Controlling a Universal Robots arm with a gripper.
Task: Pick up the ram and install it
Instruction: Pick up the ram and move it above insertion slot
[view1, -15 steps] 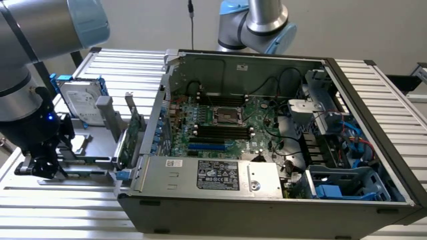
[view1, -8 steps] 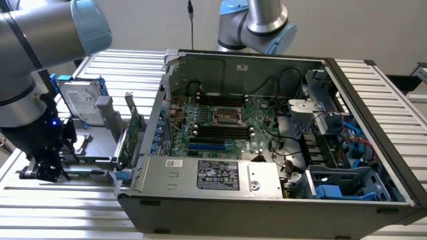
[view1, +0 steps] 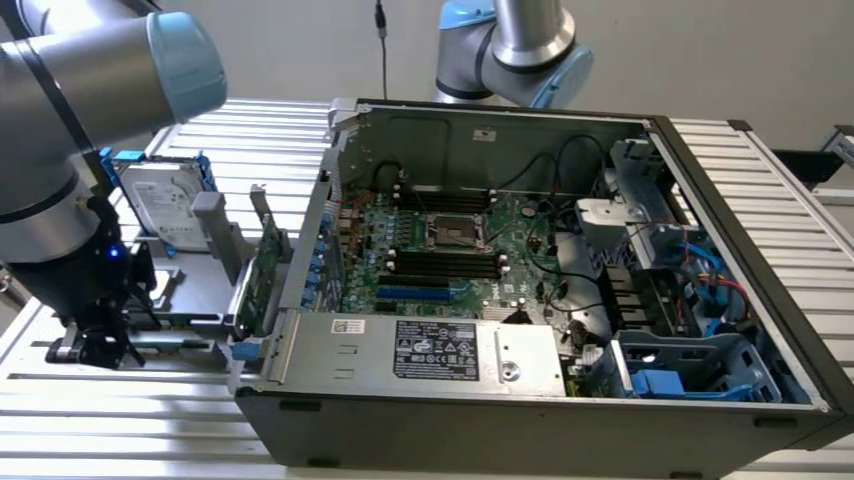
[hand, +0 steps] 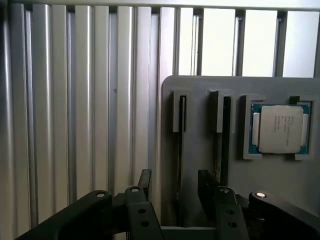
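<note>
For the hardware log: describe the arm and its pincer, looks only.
The arm is silver-grey tubing with light-blue joint caps; its wrist end is black with a small blue light. The pincer is black: linkage bars with shiny pins and two narrow fingers.

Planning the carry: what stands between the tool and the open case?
In the exterior view, a green expansion card stands upright between tool and case.
</note>
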